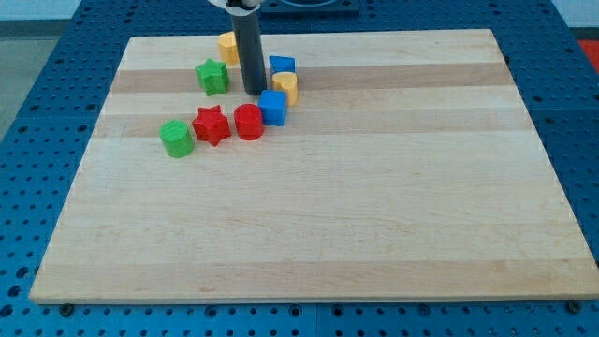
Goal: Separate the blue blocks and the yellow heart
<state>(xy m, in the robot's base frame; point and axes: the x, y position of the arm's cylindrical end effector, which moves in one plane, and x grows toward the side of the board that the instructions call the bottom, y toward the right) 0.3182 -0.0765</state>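
Observation:
Two blue blocks sit at the view's top, left of centre: one blue block [282, 65] behind and one blue cube [273, 107] in front. The yellow heart [286, 87] lies between them, touching both. My tip [254, 92] stands on the board just left of the yellow heart and the front blue cube, close to them. The rod rises from there to the view's top edge.
A green star [212, 76] lies left of the rod and a yellow block [227, 46] sits behind it, partly hidden. A red cylinder [248, 122] touches the front blue cube, with a red star [211, 124] and green cylinder [176, 138] further left.

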